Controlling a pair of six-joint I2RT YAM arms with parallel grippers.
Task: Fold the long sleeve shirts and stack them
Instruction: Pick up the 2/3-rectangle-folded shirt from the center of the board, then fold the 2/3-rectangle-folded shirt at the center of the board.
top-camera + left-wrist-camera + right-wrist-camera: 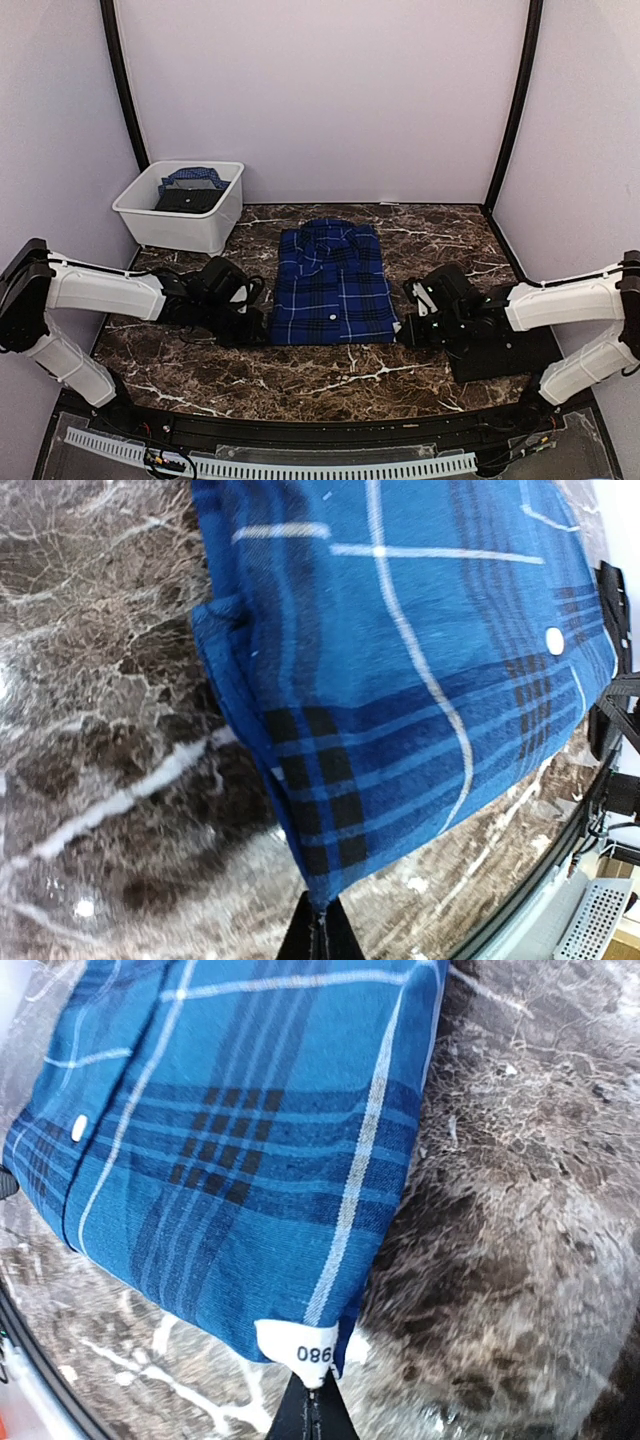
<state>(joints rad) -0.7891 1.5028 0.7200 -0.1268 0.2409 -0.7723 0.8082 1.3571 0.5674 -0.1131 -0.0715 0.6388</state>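
A royal-blue plaid shirt (pixel 332 285) lies folded into a rectangle in the middle of the marble table, collar toward the back. My left gripper (pixel 258 325) sits low at its near left corner. In the left wrist view the jaws (pixel 325 918) are pinched shut on the tip of that corner of the plaid shirt (pixel 400 680). My right gripper (pixel 408 330) is at the near right corner. Its jaws (pixel 312 1398) are shut on the cloth (pixel 230 1130) just under a white numbered tag (pixel 300 1348). A black shirt (pixel 190 200) lies in the tub.
A white plastic tub (pixel 140 215) stands at the back left against the wall, with a bit of blue cloth (pixel 195 177) behind the black shirt. Pale walls close in the table on three sides. A black rail (pixel 300 425) runs along the near edge.
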